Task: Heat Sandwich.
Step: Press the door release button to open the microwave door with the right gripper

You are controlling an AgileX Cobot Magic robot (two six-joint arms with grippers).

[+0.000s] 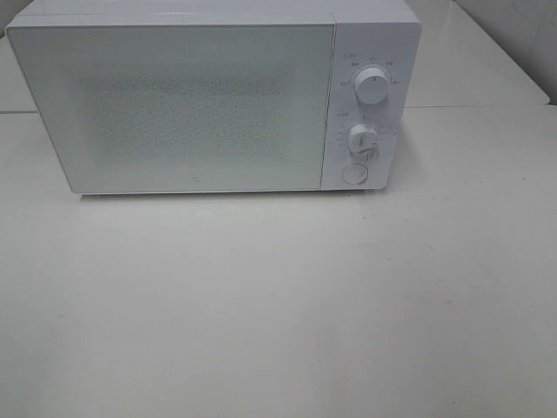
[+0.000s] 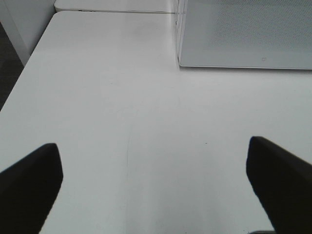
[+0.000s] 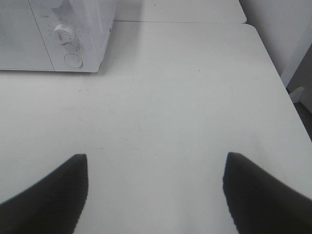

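Note:
The sandwich is out of view in every frame. A white microwave [image 1: 200,100] stands at the back of the white table [image 1: 278,305] with its door shut; its two dials [image 1: 372,87] and round button [image 1: 354,173] are on its right side. My left gripper [image 2: 153,168] hovers open over bare table, with the microwave's front left corner [image 2: 234,39] ahead of it. My right gripper [image 3: 156,180] is open too, nothing between its dark fingers [image 3: 53,195], and the microwave's control panel [image 3: 68,41] lies ahead of it. Neither arm shows in the exterior high view.
A seam [image 1: 470,106] between two table tops runs behind the microwave. The table's left edge [image 2: 22,78] shows in the left wrist view and its right edge [image 3: 278,78] in the right wrist view, with dark floor beyond.

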